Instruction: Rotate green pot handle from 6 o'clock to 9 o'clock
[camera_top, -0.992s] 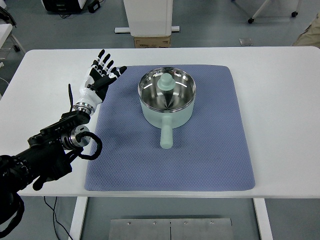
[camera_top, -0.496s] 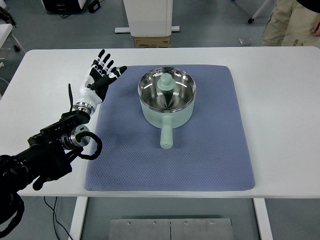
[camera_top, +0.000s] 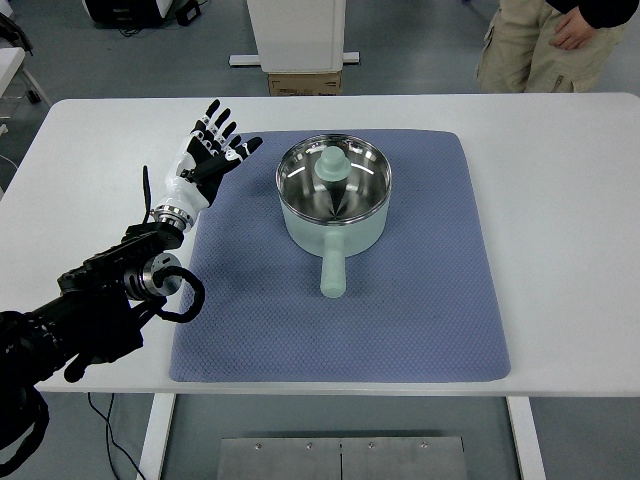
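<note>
Centrally placed on a blue-grey mat covering a white table: a pale green pot with a shiny steel inside, its handle pointing straight toward the near edge. Well apart from the pot, over the mat's far left corner: the left hand, black and white, fingers spread wide and grasping nothing. Beyond the table's far right edge: a person in tan trousers, seen only from the waist down.

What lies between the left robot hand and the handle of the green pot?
In the top view, only bare blue mat lies between the left robot hand and the pot handle; nothing stands on that stretch.
</note>
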